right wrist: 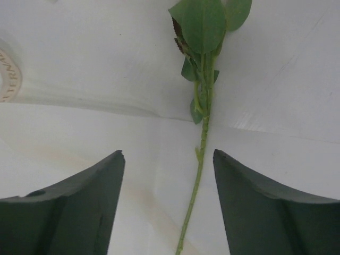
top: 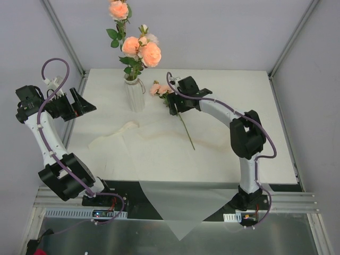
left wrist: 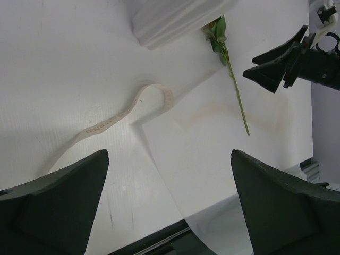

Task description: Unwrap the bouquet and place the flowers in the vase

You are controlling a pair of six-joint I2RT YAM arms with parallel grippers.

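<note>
right gripper (right wrist: pixel 168 154): I read its jaws as apart, clamped on nothing.
loose rose (right wrist: pixel 204 125): flat on the table, stem running up between those jaws, nearer the finger on the frame's right.
left gripper (left wrist: pixel 170 154): jaws wide apart, far left in the top view.
vase (top: pixel 135 95): upper centre, upright, holding roses (top: pixel 142 50).
ribbon (left wrist: pixel 127 111): beside the wrapping sheet (top: pixel 175 180).

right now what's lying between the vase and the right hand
In the top view, the pink blooms of the loose rose lie between the vase and the right hand.
</note>
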